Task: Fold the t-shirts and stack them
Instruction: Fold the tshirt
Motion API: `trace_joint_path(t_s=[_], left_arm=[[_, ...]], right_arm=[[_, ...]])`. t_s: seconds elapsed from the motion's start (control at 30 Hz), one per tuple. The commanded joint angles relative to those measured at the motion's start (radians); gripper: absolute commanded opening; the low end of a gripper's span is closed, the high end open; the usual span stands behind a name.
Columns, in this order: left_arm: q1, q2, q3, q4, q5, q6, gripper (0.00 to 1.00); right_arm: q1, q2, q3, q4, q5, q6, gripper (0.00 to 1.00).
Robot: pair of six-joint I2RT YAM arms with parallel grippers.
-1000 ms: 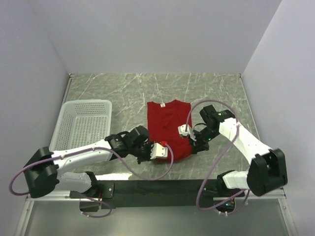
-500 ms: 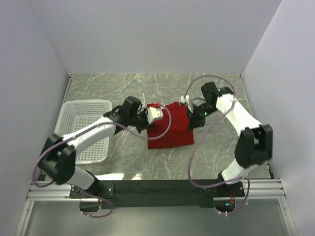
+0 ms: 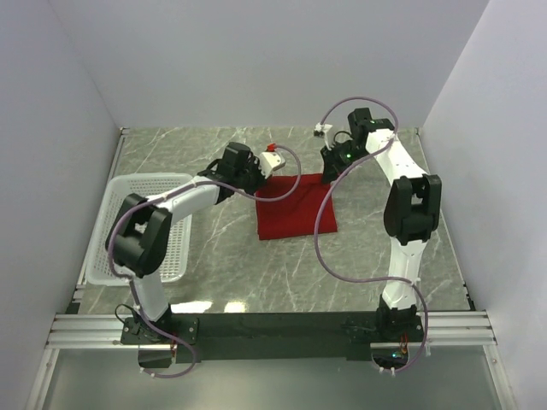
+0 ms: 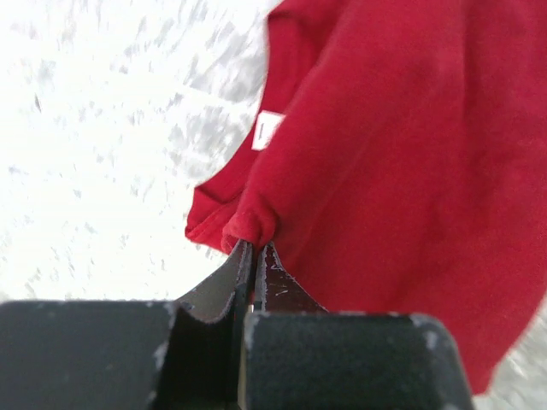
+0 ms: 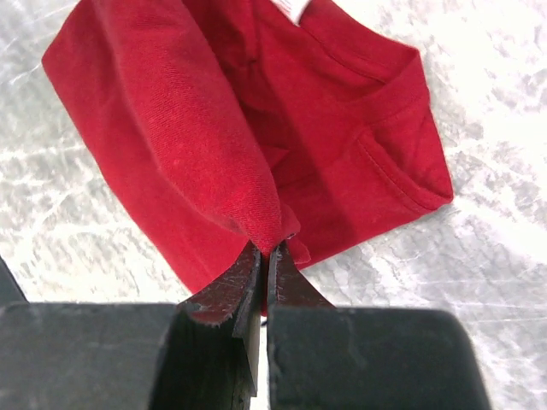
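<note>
The deep-red t-shirt [image 3: 295,213] lies mid-table, folded over on itself into a short block. My left gripper [image 3: 269,171] is shut on a pinch of the shirt's cloth at its far left corner, as the left wrist view [image 4: 255,246] shows. The shirt [image 4: 402,171] spreads ahead of it, with the white neck tag [image 4: 269,130] just beyond the pinch. My right gripper [image 3: 328,171] is shut on a pinch of cloth at the far right corner, which the right wrist view [image 5: 269,252] also shows. There the shirt [image 5: 171,128] hangs in a fold over a sleeve [image 5: 402,162].
A white mesh basket [image 3: 145,222] stands at the left, beside the left arm. The marble table [image 3: 385,248] is bounded by white walls at the back and on both sides. A black rail [image 3: 273,329] runs along the near edge.
Both grippers have carried the shirt's near hem from the front edge to the far end. The shirt is now folded to about half its length.
</note>
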State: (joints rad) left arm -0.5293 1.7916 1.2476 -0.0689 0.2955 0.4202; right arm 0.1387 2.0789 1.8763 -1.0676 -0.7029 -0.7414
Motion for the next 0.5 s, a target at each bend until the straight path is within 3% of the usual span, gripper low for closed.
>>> trace_joint_path(t_s=[0.0,0.4,0.47], left_arm=[[0.002,0.067,0.058,0.053,-0.085,-0.061,0.01],[0.005,0.149,0.113,0.038,-0.119,-0.098,0.01],[0.003,0.163,0.130,0.040,-0.153,-0.130,0.11]], right_arm=[[-0.001,0.026,0.029,0.090,0.035,0.099,0.00],[0.001,0.073,0.027,0.208,0.102,0.204,0.00],[0.004,0.070,0.015,0.268,0.131,0.266,0.05]])
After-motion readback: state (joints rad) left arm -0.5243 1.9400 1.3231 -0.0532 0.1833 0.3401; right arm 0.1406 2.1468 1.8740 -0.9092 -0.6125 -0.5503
